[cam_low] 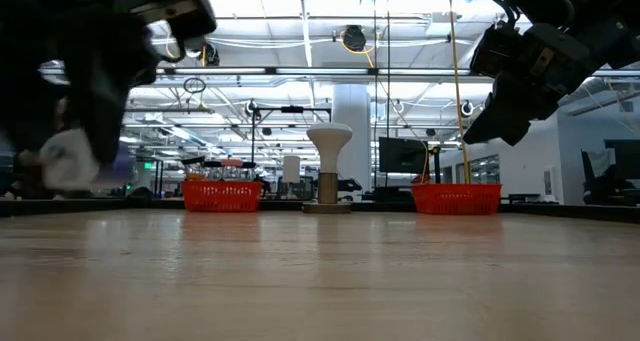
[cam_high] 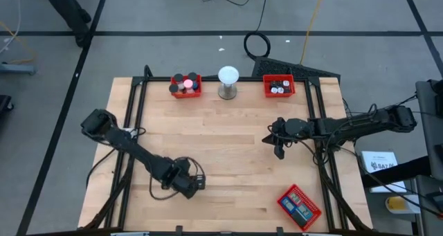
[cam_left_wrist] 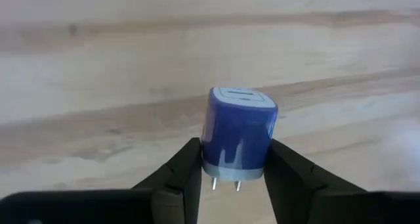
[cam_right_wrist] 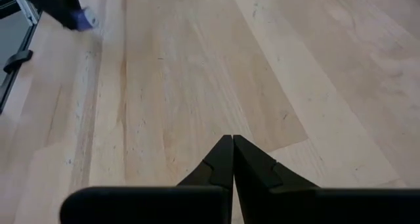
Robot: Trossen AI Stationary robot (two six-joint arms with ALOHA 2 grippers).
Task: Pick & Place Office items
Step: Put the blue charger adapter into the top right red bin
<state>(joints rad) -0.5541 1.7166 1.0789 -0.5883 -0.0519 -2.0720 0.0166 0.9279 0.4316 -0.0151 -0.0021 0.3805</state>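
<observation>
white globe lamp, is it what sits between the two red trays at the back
Yes: in the high view the white globe lamp stands between the left tray and the right tray.

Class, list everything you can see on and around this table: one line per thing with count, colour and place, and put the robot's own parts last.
Table: one, light wood, fills the high view.
Red mesh trays: three; one at the far edge left of centre, one at the far edge right of centre, one tilted at the near right corner; each holds small items.
Globe lamp: one, white on a metal base, between the two far trays.
Plug adapter: one, blue with two metal prongs, between the left fingers.
Left gripper: dark, near left of the table, shut on the adapter.
Right gripper: dark, above the table's right middle, shut, empty.
</observation>
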